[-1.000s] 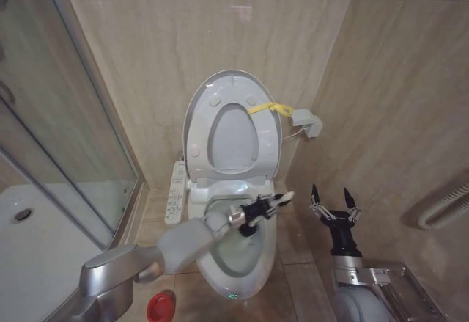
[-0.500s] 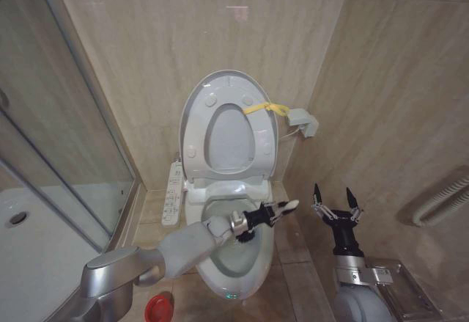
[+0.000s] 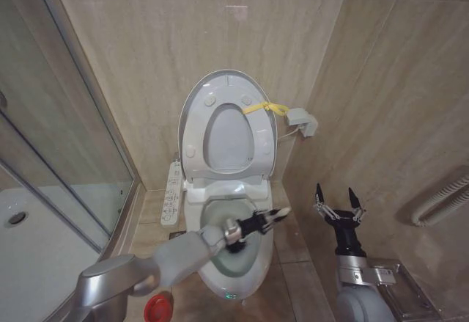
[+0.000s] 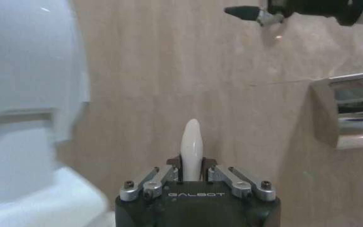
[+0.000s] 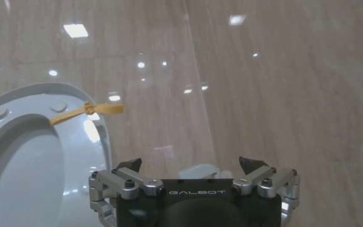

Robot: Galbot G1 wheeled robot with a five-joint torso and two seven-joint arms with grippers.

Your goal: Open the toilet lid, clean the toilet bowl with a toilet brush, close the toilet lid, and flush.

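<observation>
The glossy white plastic toilet lid [image 3: 229, 124] stands raised against the beige tiled wall [image 3: 183, 36], leaving the white ceramic toilet bowl [image 3: 233, 252] open from above. A glass shower screen [image 3: 55, 138] apparently closes the left side; the right floor looks free.

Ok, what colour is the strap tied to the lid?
Yellow. The strap on the lid shows best in the right wrist view.

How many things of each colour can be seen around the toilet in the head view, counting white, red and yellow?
White: 4 (toilet lid, seat, toilet bowl, control panel)
Red: 1 (brush holder)
Yellow: 1 (strap)
Total: 6
</observation>
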